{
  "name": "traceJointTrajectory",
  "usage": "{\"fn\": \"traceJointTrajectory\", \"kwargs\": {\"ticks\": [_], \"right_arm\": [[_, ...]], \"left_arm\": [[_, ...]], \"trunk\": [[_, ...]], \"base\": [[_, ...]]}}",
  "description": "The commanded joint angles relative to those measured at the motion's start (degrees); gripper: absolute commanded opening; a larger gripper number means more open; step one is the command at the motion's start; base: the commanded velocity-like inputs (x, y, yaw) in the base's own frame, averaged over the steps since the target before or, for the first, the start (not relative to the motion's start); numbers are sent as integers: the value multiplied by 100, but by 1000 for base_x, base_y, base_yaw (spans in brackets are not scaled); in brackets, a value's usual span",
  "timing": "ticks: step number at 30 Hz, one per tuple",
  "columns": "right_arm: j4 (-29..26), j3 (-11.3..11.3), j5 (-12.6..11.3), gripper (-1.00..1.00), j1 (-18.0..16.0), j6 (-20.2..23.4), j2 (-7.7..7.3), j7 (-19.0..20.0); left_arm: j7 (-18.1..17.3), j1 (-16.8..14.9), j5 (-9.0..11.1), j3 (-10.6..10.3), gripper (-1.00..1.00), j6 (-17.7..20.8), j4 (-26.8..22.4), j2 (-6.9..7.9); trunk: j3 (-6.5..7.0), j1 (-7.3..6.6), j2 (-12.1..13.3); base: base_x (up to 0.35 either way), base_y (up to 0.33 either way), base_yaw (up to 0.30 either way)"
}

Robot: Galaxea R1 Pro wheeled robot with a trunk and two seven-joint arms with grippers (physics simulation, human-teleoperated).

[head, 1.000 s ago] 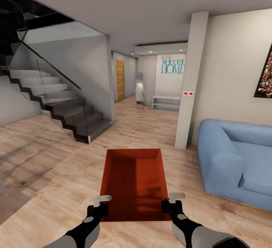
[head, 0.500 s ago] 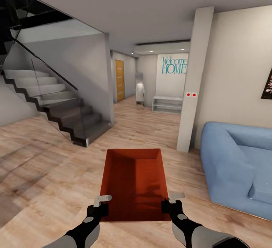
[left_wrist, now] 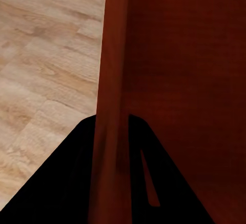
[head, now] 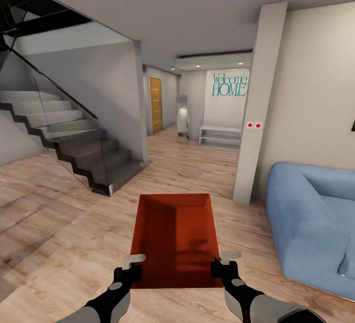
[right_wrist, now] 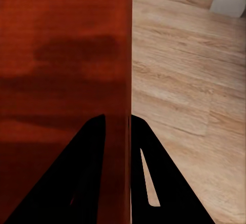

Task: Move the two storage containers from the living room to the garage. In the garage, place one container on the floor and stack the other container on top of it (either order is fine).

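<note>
Living rm plank floor (head: 59,224); storage container (head: 175,237) long axis pointing ahead; both tools clamp its side walls.

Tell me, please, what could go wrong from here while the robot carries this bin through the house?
The storage container is held only by thin side walls, one in the left hand and one in the right hand, so it might slip or tilt. The pillar and blue sofa narrow the route ahead, so a wide bin could clip them.

staircase (head: 74,141) | pillar (head: 259,101) | wooden door (head: 156,105) | white shelf (head: 220,136)
</note>
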Motion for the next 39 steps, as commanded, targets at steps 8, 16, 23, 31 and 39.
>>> {"fn": "traceJointTrajectory", "kwargs": {"ticks": [8,16,23,31,39], "right_arm": [[4,-362,43,-100,-6,-1,5,10],[8,-362,44,-100,-6,-3,4,10],[8,-362,44,-100,-6,-3,4,10],[7,-362,44,-100,-6,-3,4,10],[9,-362,44,-100,-6,-3,4,10]], "left_arm": [[61,-5,-30,132,-100,-15,-18,86],[61,-5,-30,132,-100,-15,-18,86],[61,-5,-30,132,-100,-15,-18,86],[61,-5,-30,132,-100,-15,-18,86],[61,-5,-30,132,-100,-15,-18,86]], "trunk": [[-8,4,-5],[-8,4,-5],[-8,4,-5],[-8,4,-5],[-8,4,-5]], "base": [[321,0,0],[321,0,0],[321,0,0],[321,0,0],[321,0,0]]}}
